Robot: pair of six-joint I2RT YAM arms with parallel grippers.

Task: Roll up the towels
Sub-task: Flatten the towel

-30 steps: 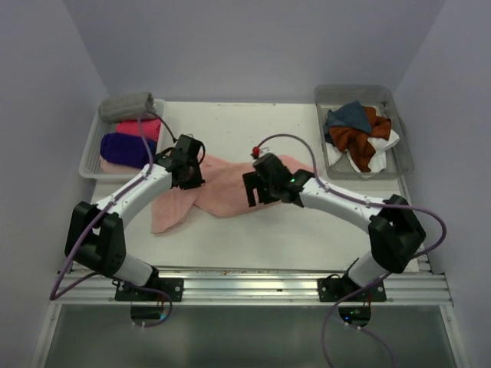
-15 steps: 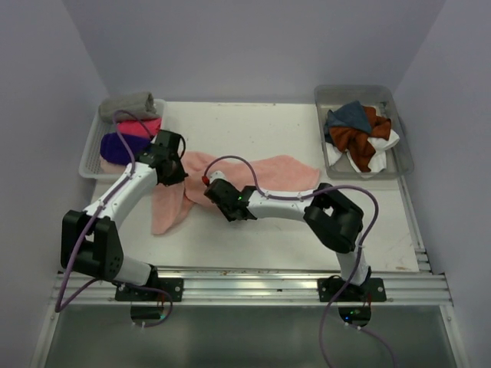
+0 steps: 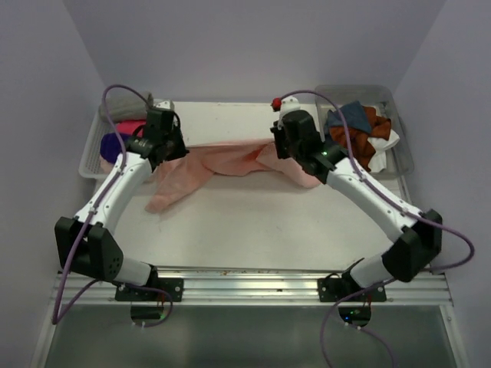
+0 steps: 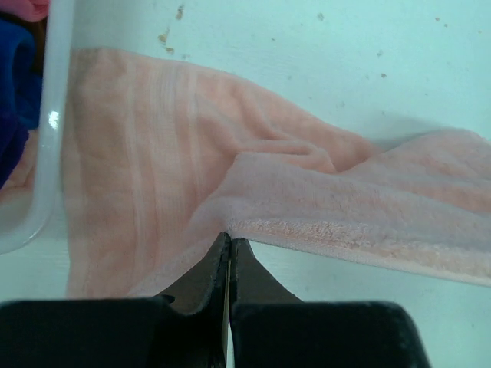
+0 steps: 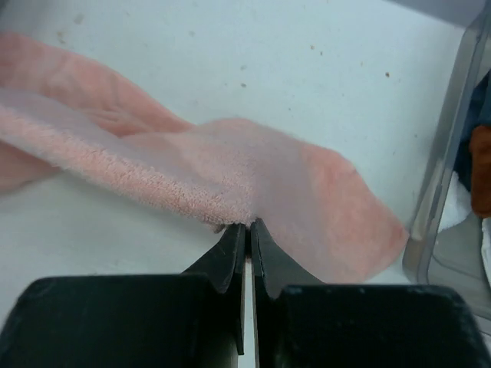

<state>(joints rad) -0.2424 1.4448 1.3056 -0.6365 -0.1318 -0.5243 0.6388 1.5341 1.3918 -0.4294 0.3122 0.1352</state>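
Salmon pink towel rumpled crosswise at centre; rolled towels far left, loose heap far right

Two arms: left arm, right arm. Two grippers: left gripper, right gripper. One salmon pink towel on one table. Two trays. Left tray: four rolled towels, one each grey towel, hot pink towel, purple towel, light pink towel. Right tray: three loose towels, one each teal towel, rust orange towel, white towel.
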